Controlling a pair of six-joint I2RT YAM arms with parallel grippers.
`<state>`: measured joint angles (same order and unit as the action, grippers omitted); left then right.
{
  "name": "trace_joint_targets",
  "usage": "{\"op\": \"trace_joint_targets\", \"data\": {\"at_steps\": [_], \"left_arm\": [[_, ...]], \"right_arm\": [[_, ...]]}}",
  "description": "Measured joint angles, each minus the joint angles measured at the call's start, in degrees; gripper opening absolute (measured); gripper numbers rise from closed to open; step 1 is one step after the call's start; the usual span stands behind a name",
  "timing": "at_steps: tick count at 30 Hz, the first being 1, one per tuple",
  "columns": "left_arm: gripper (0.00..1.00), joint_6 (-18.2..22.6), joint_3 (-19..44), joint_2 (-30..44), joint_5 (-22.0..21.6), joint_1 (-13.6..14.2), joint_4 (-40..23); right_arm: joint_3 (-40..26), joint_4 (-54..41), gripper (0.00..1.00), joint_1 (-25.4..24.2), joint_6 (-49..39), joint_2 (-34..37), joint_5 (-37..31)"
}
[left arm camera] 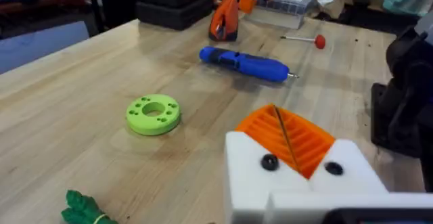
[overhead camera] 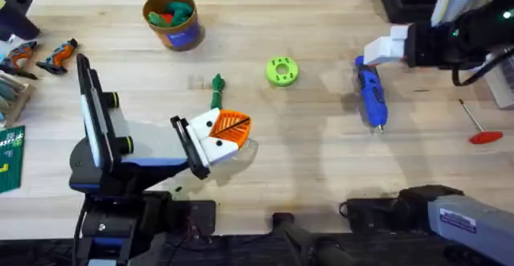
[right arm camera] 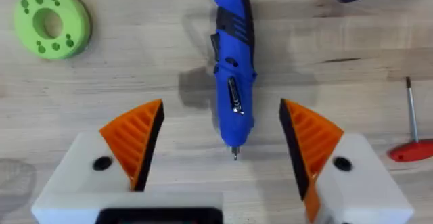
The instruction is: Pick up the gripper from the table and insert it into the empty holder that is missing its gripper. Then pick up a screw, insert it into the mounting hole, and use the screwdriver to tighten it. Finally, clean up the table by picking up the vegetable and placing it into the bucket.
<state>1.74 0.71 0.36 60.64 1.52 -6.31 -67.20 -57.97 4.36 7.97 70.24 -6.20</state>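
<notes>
**A:** Over on the right of the table [overhead camera: 321, 178]: right tool [right arm camera: 220, 149] spread wide above screwdriver [right arm camera: 233, 68], lying flat. Could pinch crooked, roll it.

**B:** Left tool [overhead camera: 229, 131] clenched beside vegetable [overhead camera: 217, 89]. Might nudge it.

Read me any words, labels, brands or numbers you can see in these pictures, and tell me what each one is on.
None can be read.
Green packet at the table's left edge: white print, too blurred to read.
Label on the right arm: too small to read.
Blue screwdriver: no lettering shows.
Lime-green disc: holes, no text.
</notes>
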Motion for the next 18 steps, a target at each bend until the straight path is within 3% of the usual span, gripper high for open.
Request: {"op": "trace_joint_targets", "data": {"at_steps": [13,18], "left_arm": [[0.015,0.0,0.0,0.0,0.0,0.0,0.0],[0.015,0.0,0.0,0.0,0.0,0.0,0.0]], "right_arm": [[7.4,7.6,0.992,-2.6,-0.1,0.3,0.0],[8.7,11.6,0.992,-2.9,-4.5,4.8,0.0]]}}
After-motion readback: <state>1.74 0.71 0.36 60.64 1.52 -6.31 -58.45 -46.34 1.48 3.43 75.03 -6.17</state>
